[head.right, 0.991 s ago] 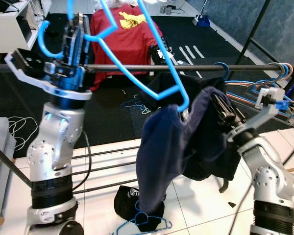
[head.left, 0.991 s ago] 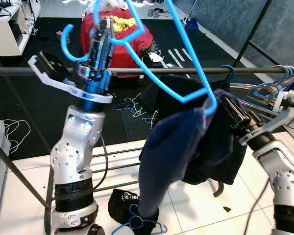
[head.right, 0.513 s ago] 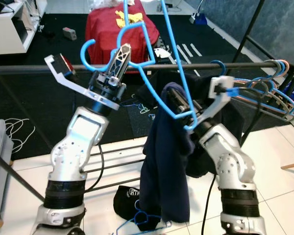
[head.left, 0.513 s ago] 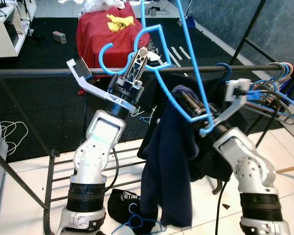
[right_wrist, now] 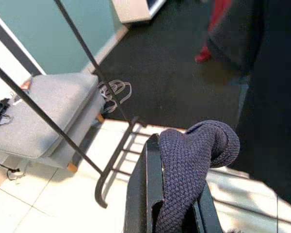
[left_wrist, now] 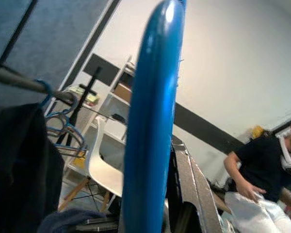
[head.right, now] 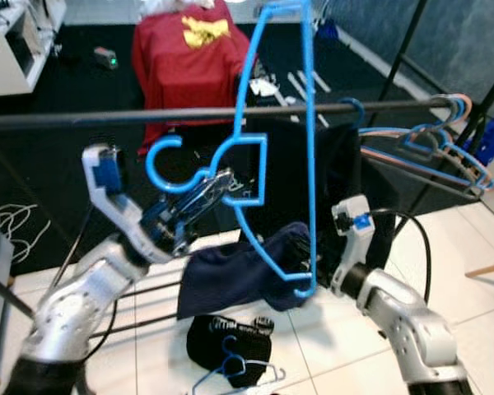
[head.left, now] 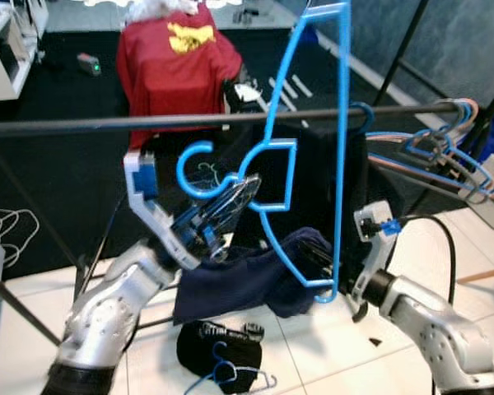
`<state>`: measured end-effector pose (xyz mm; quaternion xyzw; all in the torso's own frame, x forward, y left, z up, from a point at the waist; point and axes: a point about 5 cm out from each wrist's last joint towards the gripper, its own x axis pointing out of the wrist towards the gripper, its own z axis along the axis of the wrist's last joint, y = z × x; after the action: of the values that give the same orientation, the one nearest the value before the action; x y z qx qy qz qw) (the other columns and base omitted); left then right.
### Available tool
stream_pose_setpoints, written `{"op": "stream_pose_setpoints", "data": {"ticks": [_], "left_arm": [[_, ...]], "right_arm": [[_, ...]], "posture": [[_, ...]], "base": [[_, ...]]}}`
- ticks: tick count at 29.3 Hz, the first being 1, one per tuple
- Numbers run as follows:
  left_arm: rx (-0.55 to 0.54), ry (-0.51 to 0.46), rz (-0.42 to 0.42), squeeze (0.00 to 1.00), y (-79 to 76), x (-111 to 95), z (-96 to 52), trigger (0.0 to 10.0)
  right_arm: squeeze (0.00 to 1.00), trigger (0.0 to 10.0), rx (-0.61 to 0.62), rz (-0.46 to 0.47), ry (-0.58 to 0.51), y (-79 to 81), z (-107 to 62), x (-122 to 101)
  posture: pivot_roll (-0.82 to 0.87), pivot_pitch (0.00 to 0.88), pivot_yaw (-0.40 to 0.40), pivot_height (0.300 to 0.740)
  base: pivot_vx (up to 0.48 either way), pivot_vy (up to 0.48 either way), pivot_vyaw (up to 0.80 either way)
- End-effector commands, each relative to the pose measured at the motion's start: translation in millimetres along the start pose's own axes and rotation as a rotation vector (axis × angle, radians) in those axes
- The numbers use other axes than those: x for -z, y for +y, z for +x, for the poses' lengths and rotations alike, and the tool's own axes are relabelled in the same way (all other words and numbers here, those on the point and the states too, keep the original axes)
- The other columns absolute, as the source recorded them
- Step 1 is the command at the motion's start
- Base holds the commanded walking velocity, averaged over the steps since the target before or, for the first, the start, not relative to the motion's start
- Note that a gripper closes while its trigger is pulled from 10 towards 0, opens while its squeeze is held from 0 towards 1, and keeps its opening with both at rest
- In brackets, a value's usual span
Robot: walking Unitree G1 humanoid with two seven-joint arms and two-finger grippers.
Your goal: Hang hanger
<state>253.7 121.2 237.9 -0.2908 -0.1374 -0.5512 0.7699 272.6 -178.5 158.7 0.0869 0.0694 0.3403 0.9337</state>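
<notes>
A big blue hanger (head.left: 339,156) stands nearly upright in front of the black rail (head.left: 82,127), its hook (head.left: 191,170) just below the bar. My left gripper (head.left: 245,191) is shut on the hanger's neck; the left wrist view has the blue bar (left_wrist: 153,121) right against a finger (left_wrist: 189,194). A navy garment (head.left: 243,284) sags below the hanger's lower corner. My right gripper (head.left: 323,262) is shut on one end of it, and the right wrist view has the knit cloth (right_wrist: 194,155) bunched between the fingers (right_wrist: 140,194).
A black garment (head.left: 313,185) hangs on the rail, with several hangers (head.left: 432,152) bunched at its right end. On the floor lie a dark cloth and a blue hanger (head.left: 222,358). A red-draped object (head.left: 177,53) stands behind. A person (left_wrist: 262,184) is nearby.
Both arms have come down and the hanger has swung upright, hook now under the rail. The navy garment has dropped from draping high to sagging low. The camera has shifted too.
</notes>
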Motion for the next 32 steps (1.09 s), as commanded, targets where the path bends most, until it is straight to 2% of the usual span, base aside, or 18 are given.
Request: {"op": "stream_pose_setpoints", "data": {"ticks": [1, 2, 3, 6, 7, 8, 10, 13, 14, 16, 17, 18, 20, 21, 26, 28, 30, 32], "left_arm": [[-0.037, -0.117, 0.12, 0.0, -0.6, -36, -20.3, 10.0], [-0.07, -0.057, 0.167, 0.0, 2.7, -36, -27.0, 10.0], [-0.12, 0.023, 0.232, 0.0, 10.0, -33, -35.6, 10.0], [-0.12, 0.023, 0.232, 0.0, 10.0, -33, -35.6, 10.0], [-0.203, 0.07, 0.272, 0.0, 22.2, -33, -43.9, 10.0], [-0.203, 0.07, 0.272, 0.0, 22.2, -33, -43.9, 10.0], [-0.337, -0.094, 0.21, 0.0, 37.6, -47, -42.6, 10.0], [-0.337, -0.094, 0.21, 0.0, 37.6, -47, -42.6, 10.0], [-0.342, -0.213, 0.129, 0.0, 36.6, -49, -31.9, 10.0], [-0.342, -0.213, 0.129, 0.0, 36.6, -49, -31.9, 10.0], [-0.32, -0.313, 0.035, 0.0, 30.8, -45, -13.5, 10.0], [-0.32, -0.313, 0.035, 0.0, 30.8, -45, -13.5, 10.0], [-0.217, -0.434, -0.154, 0.0, 9.9, -27, 34.7, 10.0], [-0.169, -0.46, -0.223, 0.0, 1.0, -22, 50.7, 10.0], [-0.104, -0.477, -0.302, 0.0, -7.8, -19, 66.0, 10.0], [-0.04, -0.488, -0.377, 0.0, -12.7, -18, 72.9, 10.0], [-0.04, -0.488, -0.377, 0.0, -12.7, -18, 72.9, 10.0], [0.002, -0.48, -0.411, 0.0, -15.5, -18, 75.3, 10.0]], "right_arm": [[0.0, 2.7, 0.178, 0.029, 0.056, -31.6, -30.4, 13], [0.0, 10.0, 0.195, 0.039, 0.082, -33.7, -33.0, 22], [0.0, 10.0, 0.208, 0.049, 0.109, -35.3, -35.1, 31], [0.0, 10.0, 0.208, 0.049, 0.109, -35.3, -35.1, 31], [0.0, 10.0, 0.224, 0.052, 0.142, -36.9, -37.4, 41], [0.0, 10.0, 0.224, 0.052, 0.142, -36.9, -37.4, 41], [0.0, 10.0, 0.259, 0.068, 0.157, -39.3, -41.6, 51], [0.0, 10.0, 0.259, 0.068, 0.157, -39.3, -41.6, 51], [0.0, 10.0, 0.269, 0.08, 0.137, -39.9, -42.3, 50], [0.0, 10.0, 0.269, 0.08, 0.137, -39.9, -42.3, 50], [0.0, 10.0, 0.26, 0.091, 0.101, -38.6, -41.6, 45], [0.0, 10.0, 0.26, 0.091, 0.101, -38.6, -41.6, 45], [0.0, 10.0, 0.199, 0.104, 0.028, -32.3, -35.4, 29], [0.0, 10.0, 0.17, 0.098, 0.009, -28.9, -31.4, 22], [0.0, 10.0, 0.147, 0.084, -0.014, -25.7, -22.7, 14], [0.0, 10.0, 0.171, 0.061, -0.048, -29.0, -10.4, 3], [0.0, 10.0, 0.171, 0.061, -0.048, -29.0, -10.4, 3], [0.0, 10.0, 0.204, 0.049, -0.079, -33.3, -0.3, -5]], "posture": [[0.05, 0.104, -0.086, 0.74], [0.05, 0.103, -0.091, 0.74], [0.05, 0.104, -0.094, 0.74], [0.05, 0.104, -0.094, 0.74], [0.05, 0.104, -0.095, 0.74], [0.05, 0.104, -0.095, 0.74], [0.05, 0.113, -0.092, 0.74], [0.05, 0.113, -0.092, 0.74], [0.05, 0.117, -0.09, 0.74], [0.05, 0.117, -0.09, 0.74], [0.05, 0.12, -0.091, 0.74], [0.05, 0.12, -0.091, 0.74], [0.04, 0.128, -0.086, 0.74], [0.04, 0.128, -0.084, 0.74], [0.03, 0.131, -0.077, 0.74], [0.04, 0.134, -0.066, 0.74], [0.04, 0.134, -0.066, 0.74], [0.05, 0.133, -0.066, 0.74]], "base": [[0.0, 0.0, 0.0], [0.0, 0.0, 0.0], [0.0, 0.0, 0.0], [0.0, 0.0, 0.0], [0.0, 0.0, 0.0], [0.0, 0.0, 0.0], [0.0, 0.0, 0.0], [0.0, 0.0, 0.0], [0.0, 0.0, 0.0], [0.0, 0.0, 0.0], [0.0, 0.0, 0.0], [0.0, 0.0, 0.0], [0.0, 0.0, 0.0], [0.0, 0.0, 0.0], [0.0, 0.0, 0.0], [0.0, 0.0, 0.0], [0.0, 0.0, 0.0], [0.0, 0.0, 0.0]]}}
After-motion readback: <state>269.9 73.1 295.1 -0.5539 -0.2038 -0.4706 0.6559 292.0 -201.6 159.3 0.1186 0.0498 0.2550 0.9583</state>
